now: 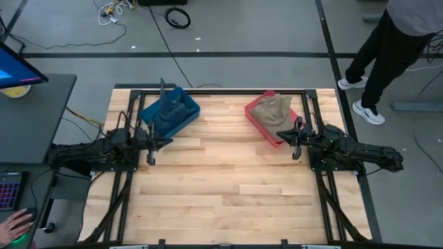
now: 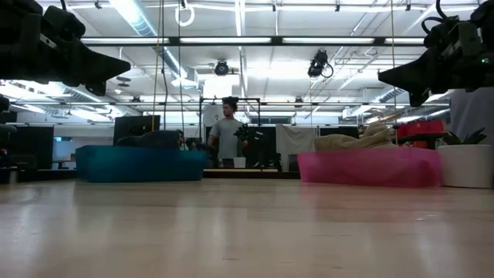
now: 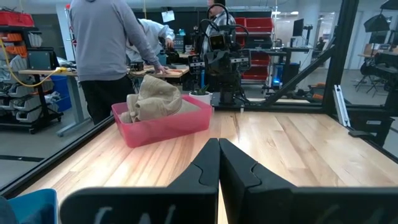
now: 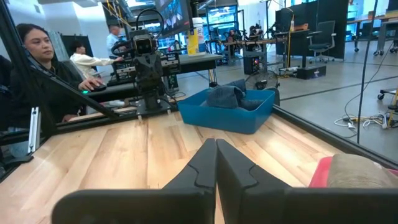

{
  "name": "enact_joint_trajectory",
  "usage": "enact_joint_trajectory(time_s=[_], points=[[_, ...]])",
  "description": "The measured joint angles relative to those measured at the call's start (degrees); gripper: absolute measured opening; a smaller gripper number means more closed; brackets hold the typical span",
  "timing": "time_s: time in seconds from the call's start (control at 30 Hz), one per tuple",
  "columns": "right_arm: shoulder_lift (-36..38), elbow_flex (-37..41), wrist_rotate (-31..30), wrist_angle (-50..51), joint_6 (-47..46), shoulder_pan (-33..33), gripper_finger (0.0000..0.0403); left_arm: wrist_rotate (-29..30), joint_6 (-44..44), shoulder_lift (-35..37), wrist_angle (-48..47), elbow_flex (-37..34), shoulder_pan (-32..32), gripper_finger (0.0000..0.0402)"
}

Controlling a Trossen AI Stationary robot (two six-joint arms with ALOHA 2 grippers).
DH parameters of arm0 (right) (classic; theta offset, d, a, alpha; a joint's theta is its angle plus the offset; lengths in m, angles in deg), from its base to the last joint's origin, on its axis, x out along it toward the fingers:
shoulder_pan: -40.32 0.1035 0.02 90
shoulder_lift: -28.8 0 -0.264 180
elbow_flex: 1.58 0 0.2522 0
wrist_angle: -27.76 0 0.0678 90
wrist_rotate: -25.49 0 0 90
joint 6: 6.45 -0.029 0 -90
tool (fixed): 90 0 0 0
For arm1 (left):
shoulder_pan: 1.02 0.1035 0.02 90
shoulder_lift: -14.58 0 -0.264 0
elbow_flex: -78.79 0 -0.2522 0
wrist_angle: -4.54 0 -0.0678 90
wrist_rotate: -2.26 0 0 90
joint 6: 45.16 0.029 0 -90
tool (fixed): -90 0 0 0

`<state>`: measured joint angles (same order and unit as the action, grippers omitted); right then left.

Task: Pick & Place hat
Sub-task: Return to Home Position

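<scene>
A tan hat (image 1: pixel 270 109) lies crumpled in a pink bin (image 1: pixel 257 119) on the table's far right; the left wrist view shows the hat (image 3: pixel 155 98) heaped above the bin's rim. A dark blue-grey hat (image 1: pixel 168 114) lies in a blue bin (image 1: pixel 185 102) on the far left, seen too in the right wrist view (image 4: pixel 225 97). My left gripper (image 1: pixel 151 146) hovers shut just near of the blue bin. My right gripper (image 1: pixel 296 144) hovers shut beside the pink bin's near right corner. Both are raised above the table.
The wood table (image 1: pixel 221 187) stretches bare toward its near edge. A black frame (image 1: pixel 221 92) runs round the table's edges. A person (image 1: pixel 387 48) stands beyond the far right corner. A desk with a monitor (image 1: pixel 17 69) sits to the left.
</scene>
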<state>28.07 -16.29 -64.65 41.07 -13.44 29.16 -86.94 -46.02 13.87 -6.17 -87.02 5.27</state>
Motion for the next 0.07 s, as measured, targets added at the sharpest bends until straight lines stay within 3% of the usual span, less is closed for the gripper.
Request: enact_joint_trajectory(time_s=[0.07], points=[[0.0,0.0,0.02,0.0,0.01,-0.01,0.0009,0.0,0.02,0.0,0.0,0.0,0.01,0.0003]])
